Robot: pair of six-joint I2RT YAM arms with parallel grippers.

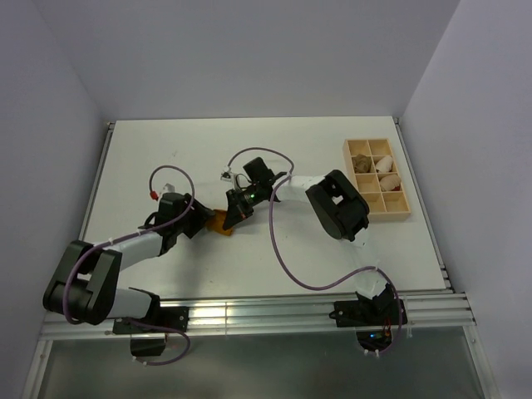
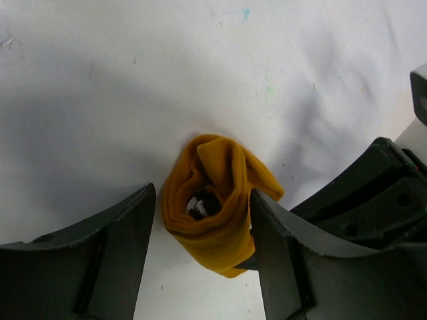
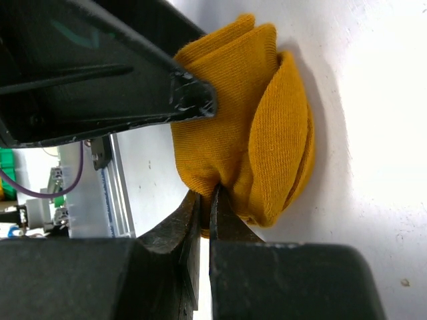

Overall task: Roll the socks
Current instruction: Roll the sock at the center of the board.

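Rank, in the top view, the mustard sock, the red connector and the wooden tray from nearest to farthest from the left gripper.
1. mustard sock: between the fingers of the left gripper, in the middle.
2. red connector: a little way off, farther back and to its left.
3. wooden tray: far off on the right side.

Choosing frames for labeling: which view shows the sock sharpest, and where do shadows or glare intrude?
Left wrist: mustard sock sharp, soft shadow on table at left. Right wrist: knit crisp, table washed out at right. Top external: sock tiny.
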